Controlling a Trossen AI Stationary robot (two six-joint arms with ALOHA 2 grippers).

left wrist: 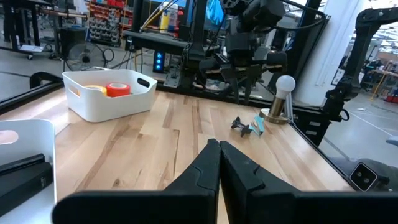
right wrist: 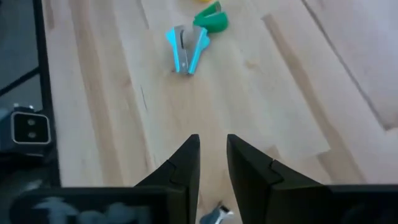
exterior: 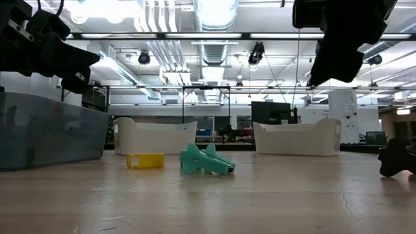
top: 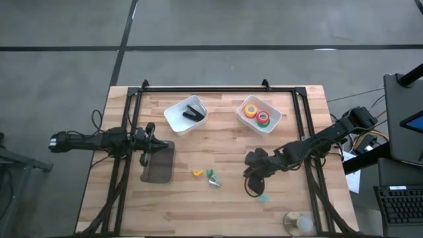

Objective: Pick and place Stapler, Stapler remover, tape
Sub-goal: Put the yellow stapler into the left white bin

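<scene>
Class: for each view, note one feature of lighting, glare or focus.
High view: even light, soft shadows on the table. Low view: ceiling lights glare, arms in silhouette, teal staple remover sharp. Left wrist view: near fingers soft. Right wrist view: blue staple remover blurred.

Pale, smooth wooden table (top: pixel 218 205)

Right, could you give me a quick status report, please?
Left gripper shut, empty, over grey tray. Right gripper slightly open, hovering near teal staple remover. Stapler binned.
</scene>
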